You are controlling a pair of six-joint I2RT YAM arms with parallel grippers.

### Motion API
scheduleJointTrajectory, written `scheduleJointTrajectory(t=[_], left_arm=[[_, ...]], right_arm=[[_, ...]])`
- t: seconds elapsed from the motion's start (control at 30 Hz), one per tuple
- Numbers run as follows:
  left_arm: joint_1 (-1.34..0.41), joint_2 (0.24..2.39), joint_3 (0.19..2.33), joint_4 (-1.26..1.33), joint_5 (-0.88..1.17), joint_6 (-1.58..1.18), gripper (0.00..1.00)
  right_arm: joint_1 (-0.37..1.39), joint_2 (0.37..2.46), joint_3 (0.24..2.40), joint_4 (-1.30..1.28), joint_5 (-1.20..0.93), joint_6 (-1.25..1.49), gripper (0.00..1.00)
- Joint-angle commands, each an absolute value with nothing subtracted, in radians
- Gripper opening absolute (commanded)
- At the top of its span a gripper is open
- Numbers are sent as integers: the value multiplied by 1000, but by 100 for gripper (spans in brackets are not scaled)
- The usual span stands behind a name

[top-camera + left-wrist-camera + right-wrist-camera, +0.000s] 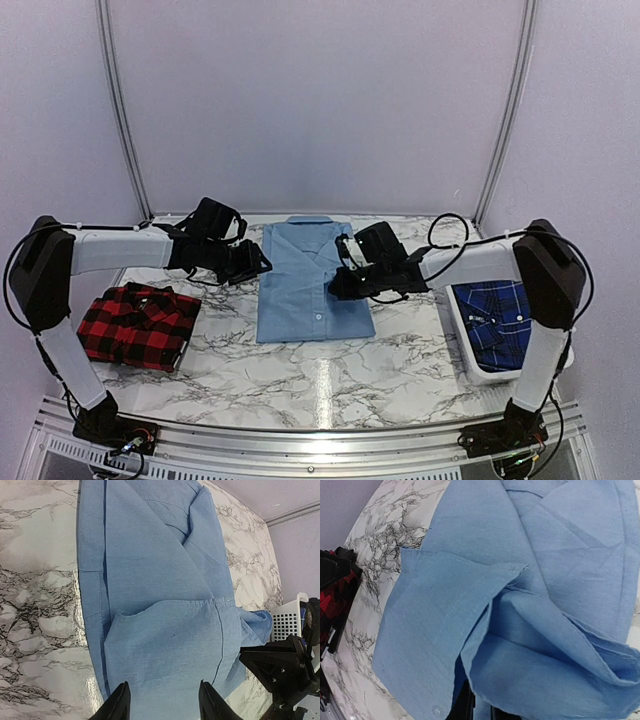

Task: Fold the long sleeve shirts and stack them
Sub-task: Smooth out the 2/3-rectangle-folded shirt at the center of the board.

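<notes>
The light blue shirt (312, 282) is laid front up at the middle of the marble table (330, 385), its collar toward the far edge and a small pale button seen low on the placket. It is partly folded into a long panel, with straight creases and a stitched hem visible from the left wrist. The left gripper (164, 702) is held just above the shirt's left side, its jaws spread with nothing held between them. The right gripper (480, 711) is over the shirt's middle, its jaws slightly apart beside a bunched fold of blue cloth raised off the table. The red-and-black check shirt (138, 325) is folded on the table's left side. The dark blue plaid shirt (500, 322) is lying in a white basket (468, 355) at the right.
</notes>
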State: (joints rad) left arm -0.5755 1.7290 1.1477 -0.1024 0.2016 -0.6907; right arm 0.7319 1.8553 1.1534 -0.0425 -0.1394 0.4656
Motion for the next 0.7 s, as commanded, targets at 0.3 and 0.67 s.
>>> scheduleJointTrajectory(t=[0.3, 0.67], left_arm=[[-577, 1735, 1130, -95, 219, -692, 48], [-574, 1814, 1207, -132, 178, -657, 45]], right_arm=[[623, 2140, 1445, -66, -285, 429, 41], [637, 2133, 1444, -106, -236, 371, 52]])
